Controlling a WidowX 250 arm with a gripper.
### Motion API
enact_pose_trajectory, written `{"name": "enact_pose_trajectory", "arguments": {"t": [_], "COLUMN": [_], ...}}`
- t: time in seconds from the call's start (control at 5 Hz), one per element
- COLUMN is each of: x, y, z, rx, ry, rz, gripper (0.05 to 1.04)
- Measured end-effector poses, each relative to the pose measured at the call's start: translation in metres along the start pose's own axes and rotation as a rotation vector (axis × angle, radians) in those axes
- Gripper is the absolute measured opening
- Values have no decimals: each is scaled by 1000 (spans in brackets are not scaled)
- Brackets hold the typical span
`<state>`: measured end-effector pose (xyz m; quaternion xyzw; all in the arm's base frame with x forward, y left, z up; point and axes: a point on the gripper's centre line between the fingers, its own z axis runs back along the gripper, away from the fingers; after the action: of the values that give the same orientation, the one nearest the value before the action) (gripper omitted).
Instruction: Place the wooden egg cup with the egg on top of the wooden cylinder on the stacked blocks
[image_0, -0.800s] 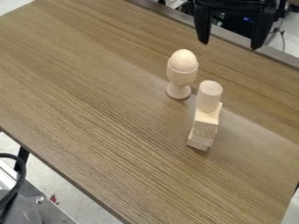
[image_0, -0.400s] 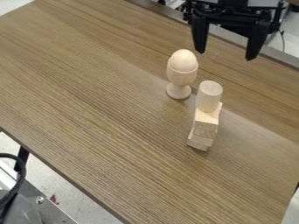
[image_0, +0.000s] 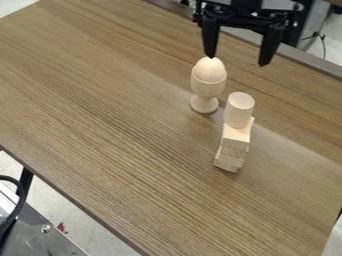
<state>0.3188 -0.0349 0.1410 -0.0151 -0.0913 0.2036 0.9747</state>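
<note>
With its two fingers spread well apart and nothing between them, the black gripper (image_0: 238, 61) hangs at the top of the camera view. Just below the tip of the finger on the view's left stands a pale wooden egg (image_0: 210, 69) in a wooden egg cup (image_0: 208, 89); lower down, below both fingers, a wooden cylinder (image_0: 238, 110) tops stacked wooden blocks (image_0: 234, 142) on a brown table (image_0: 120, 125).

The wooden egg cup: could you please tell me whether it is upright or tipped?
Upright: the egg cup stands on its round foot.
</note>
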Motion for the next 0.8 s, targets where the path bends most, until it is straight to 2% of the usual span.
{"name": "enact_pose_trajectory", "arguments": {"t": [0.2, 0.8], "x": [11, 34], "y": [10, 22], "z": [-10, -51], "rx": [37, 85], "ry": [-5, 25], "rz": [20, 68], "gripper": [1001, 1001]}}
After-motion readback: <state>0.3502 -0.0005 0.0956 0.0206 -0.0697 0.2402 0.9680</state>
